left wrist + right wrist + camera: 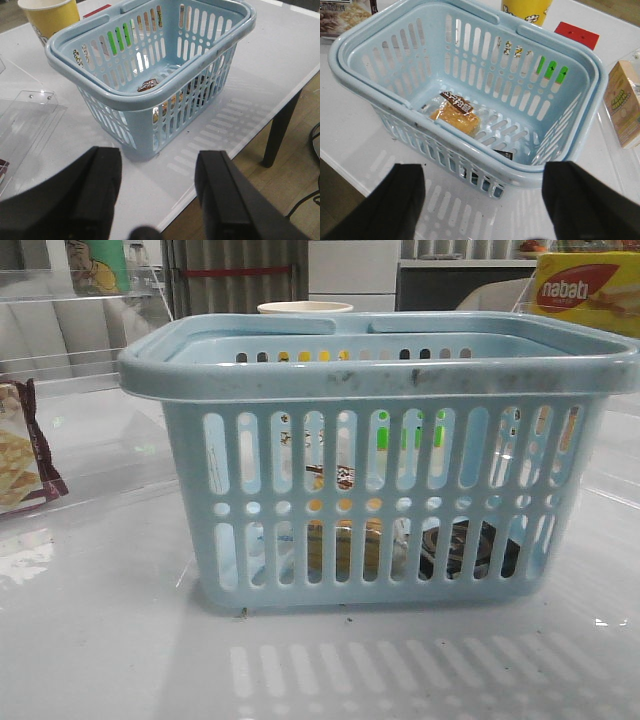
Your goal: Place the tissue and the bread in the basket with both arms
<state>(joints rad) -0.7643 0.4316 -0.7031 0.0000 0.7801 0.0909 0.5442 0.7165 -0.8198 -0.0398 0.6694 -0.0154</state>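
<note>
Fingers first: the left tool (157, 200) hangs wide apart and holds nothing, back from the near corner of the basket (150, 102), over the desk (260, 65) edge. Right tool (482, 205) is just as wide and bare, poised beside the basket's rim on its own side. On to the basket itself, standing upright in the middle of the desk, handles folded flat on the rim. Bread (456, 116) lies flat on the basket floor, dark label band facing up. Tissue (503, 154) sits on the floor too, near the bread, mostly hidden under the near rim in the right wrist view; from the front it shows as a dark shape behind the lower slots. Beyond the basket stands a yellow cup (50, 17), with a red card (576, 35) close by. Off to the left lies a cracker packet (25, 455).
</note>
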